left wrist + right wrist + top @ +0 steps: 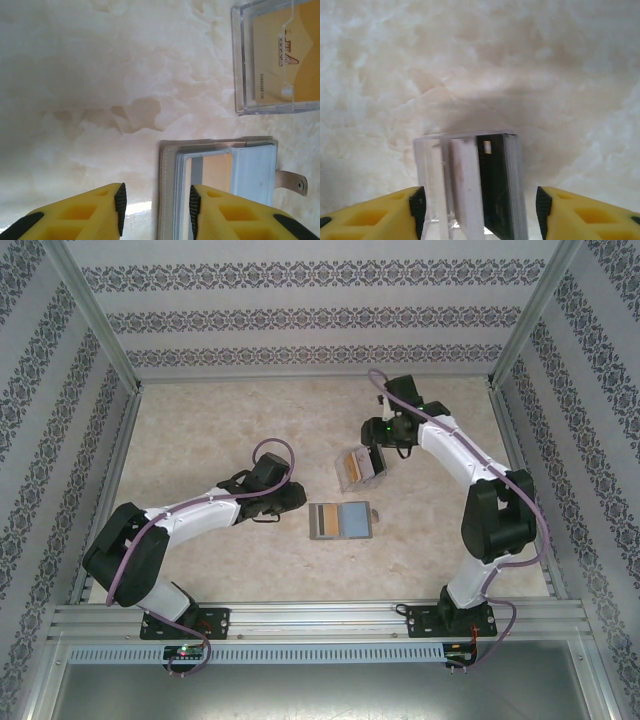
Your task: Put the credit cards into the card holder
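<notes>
Our left gripper (156, 202), on an arm stretched low across the table (100, 75), hangs spread and empty over the edge of the open card holder (220, 165). Further right, the credit cards (495, 185) stand in the clear box (435, 180). Our right gripper (480, 205), wrist tipped down, hovers above it, spread. We judge that picking a card comes next, which calls for a narrower, centred pinch.

card holder (341, 521) on table (200, 430), clear box (362, 468) behind
</notes>
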Available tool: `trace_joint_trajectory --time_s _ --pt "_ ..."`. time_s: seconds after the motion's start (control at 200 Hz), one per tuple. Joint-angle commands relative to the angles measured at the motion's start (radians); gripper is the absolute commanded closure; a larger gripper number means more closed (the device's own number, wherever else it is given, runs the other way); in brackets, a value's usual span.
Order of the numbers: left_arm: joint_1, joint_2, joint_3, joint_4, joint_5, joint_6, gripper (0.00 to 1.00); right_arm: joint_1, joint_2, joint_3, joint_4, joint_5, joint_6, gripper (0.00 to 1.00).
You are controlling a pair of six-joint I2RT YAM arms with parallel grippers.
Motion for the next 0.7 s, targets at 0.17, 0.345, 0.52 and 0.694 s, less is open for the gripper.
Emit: trace_joint_trajectory --time_s 0.17,0.345,0.52,0.694 --pt "0.017 0.007 0.007 0.037 0.059 0.01 0.52 0.107 0.081 0.046 -0.103 0.22 -0.054 0.63" --pt "0.017 0.017 0.01 0.044 0.074 0.007 0.46 0.125 0.136 0.058 -0.116 0.252 -0.071 0.63" --pt "0.016 0.022 0.009 0.045 0.08 0.004 0.44 0.144 0.184 0.092 -0.146 0.284 -0.089 0.63" --pt "0.017 0.026 0.012 0.043 0.082 0.003 0.44 0.167 0.223 0.109 -0.162 0.347 -0.1 0.65"
